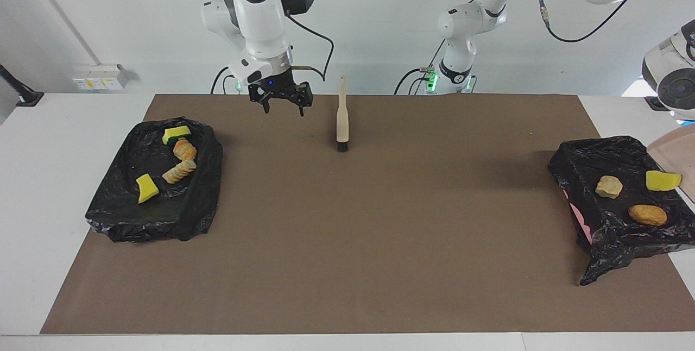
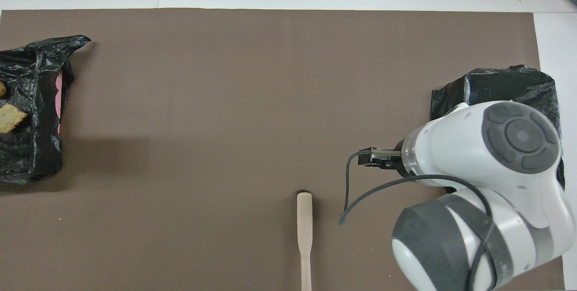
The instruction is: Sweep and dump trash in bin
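Note:
The trash lies in two black-bag-lined bins. The bin [image 1: 108,215] at the right arm's end holds two yellow sponge chunks [image 1: 146,188] and two bread lumps [image 1: 184,150]. The bin [image 1: 597,248] at the left arm's end holds a beige lump [image 1: 608,186], an orange-brown lump [image 1: 647,214] and a yellow sponge [image 1: 663,180]. A wooden brush [image 1: 342,117] rests on the mat, bristles away from the robots, held by nothing. My right gripper [image 1: 280,102] hangs open and empty over the mat between that brush and its bin. My left gripper is out of view.
A beige flat panel [image 1: 676,158] juts in at the frame edge over the bin at the left arm's end, below the left arm's wrist [image 1: 676,85]. A brown mat [image 1: 380,242] covers the table. In the overhead view the right arm [image 2: 487,192] hides much of its bin [image 2: 509,84].

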You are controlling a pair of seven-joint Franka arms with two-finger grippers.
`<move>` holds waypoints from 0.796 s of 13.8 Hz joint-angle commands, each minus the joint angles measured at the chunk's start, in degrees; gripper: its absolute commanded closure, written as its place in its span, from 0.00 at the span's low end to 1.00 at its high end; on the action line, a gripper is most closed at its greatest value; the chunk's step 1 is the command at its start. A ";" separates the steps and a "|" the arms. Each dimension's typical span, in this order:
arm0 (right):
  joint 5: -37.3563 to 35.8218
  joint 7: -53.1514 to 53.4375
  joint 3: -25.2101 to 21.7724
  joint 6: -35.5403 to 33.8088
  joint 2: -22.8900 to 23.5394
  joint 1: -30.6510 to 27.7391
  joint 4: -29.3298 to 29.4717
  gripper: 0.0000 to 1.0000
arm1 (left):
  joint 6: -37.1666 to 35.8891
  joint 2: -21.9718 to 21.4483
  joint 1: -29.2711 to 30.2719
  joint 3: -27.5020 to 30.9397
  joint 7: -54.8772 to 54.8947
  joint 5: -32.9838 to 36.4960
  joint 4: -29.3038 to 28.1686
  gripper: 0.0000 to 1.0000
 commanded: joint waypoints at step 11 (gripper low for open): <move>-3.49 -21.24 -10.37 -9.53 3.08 -6.97 11.51 0.00 | -9.43 -6.79 -6.74 -0.31 -2.35 -24.15 -1.22 1.00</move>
